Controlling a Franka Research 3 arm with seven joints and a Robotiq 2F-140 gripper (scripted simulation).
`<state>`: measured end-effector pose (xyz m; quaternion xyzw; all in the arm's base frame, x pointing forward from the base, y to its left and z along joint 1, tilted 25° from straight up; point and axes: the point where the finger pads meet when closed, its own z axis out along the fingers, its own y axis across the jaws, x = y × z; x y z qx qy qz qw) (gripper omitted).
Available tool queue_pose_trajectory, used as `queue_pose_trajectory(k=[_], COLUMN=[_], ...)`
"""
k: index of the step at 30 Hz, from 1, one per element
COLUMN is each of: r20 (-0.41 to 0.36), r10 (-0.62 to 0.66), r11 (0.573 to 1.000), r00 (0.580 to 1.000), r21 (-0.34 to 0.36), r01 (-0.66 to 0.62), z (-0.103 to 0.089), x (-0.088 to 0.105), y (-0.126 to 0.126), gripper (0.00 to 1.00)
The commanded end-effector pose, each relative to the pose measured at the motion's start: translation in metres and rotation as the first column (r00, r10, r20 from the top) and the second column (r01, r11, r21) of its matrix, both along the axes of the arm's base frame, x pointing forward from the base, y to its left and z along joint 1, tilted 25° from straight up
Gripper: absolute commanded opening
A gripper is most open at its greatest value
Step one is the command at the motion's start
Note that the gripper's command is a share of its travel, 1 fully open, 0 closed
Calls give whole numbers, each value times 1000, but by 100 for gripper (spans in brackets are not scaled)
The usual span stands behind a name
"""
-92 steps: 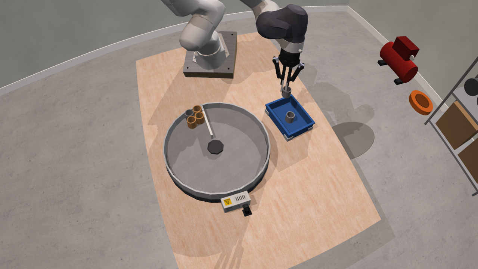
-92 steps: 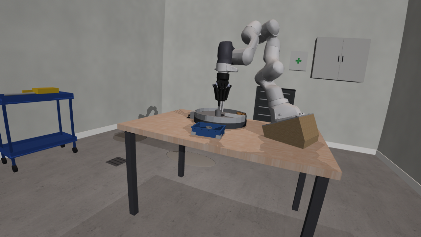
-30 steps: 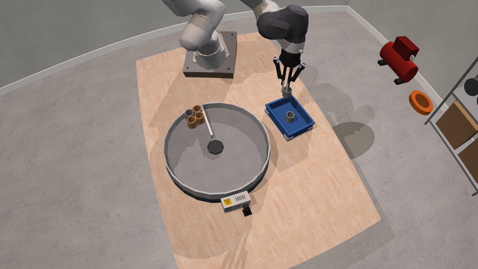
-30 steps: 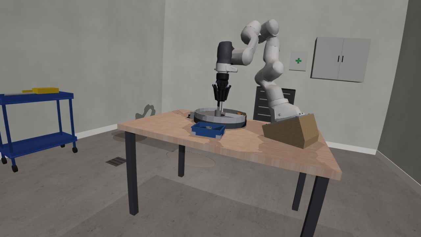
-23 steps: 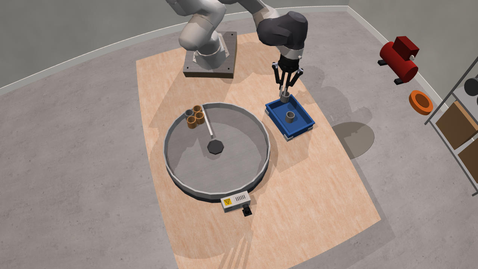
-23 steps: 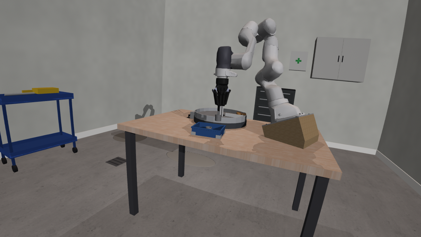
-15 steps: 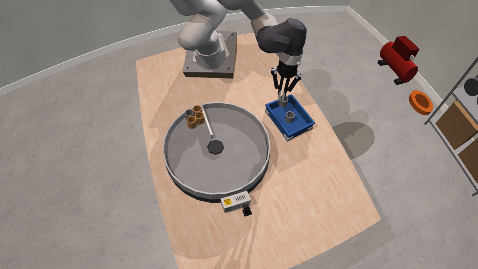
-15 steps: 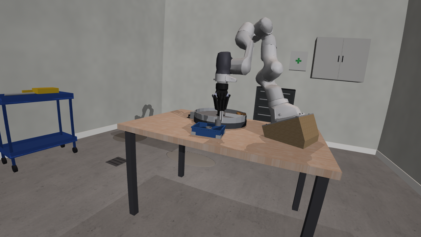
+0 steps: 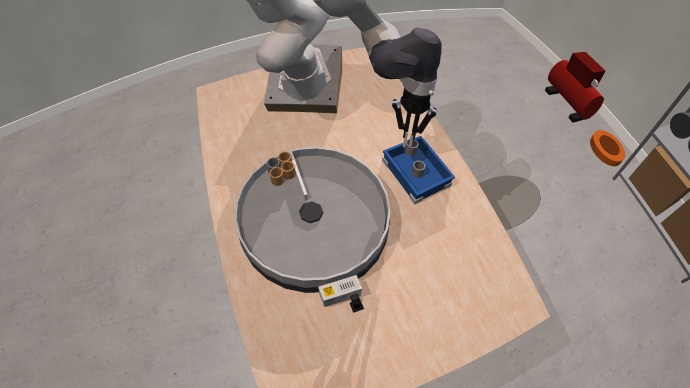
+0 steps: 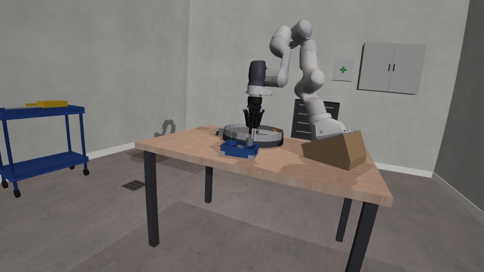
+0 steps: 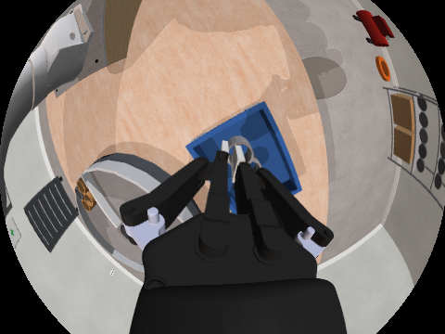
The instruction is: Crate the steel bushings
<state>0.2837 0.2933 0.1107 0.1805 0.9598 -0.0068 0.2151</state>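
My gripper (image 9: pixel 408 140) (image 10: pixel 252 134) (image 11: pixel 229 150) is shut on the wall of a grey steel bushing (image 9: pixel 411 149) (image 10: pixel 249 141). It holds the bushing upright inside the blue crate (image 9: pixel 398 174) (image 10: pixel 236 151), near the crate's back corner in the top view; I cannot tell whether it touches the crate floor. Another steel bushing (image 9: pixel 418 169) (image 10: pixel 239 146) stands in the crate near its middle, mostly hidden by my finger in the wrist view. On the turning table (image 9: pixel 312 277) (image 10: pixel 236 137), one steel bushing (image 9: pixel 273 163) stands clustered with three copper-coloured bushings (image 9: pixel 276 177) (image 11: pixel 87 200).
A white divider bar (image 9: pixel 299 178) stands beside the cluster on the turning table. A dark hub (image 9: pixel 311 212) is at its centre. A control box (image 9: pixel 340 291) sits at its front rim. The crate stands to the right of the turning table in the top view.
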Motion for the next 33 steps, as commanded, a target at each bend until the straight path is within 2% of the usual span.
queue_pose_trajectory(k=[1, 33], r20=[3, 3], r10=[-9, -9], r11=[1000, 1000], r00=[1000, 1000], r21=[10, 10], r01=[9, 9], z=[0, -2], x=[0, 1], y=[2, 2], gripper=[0, 0])
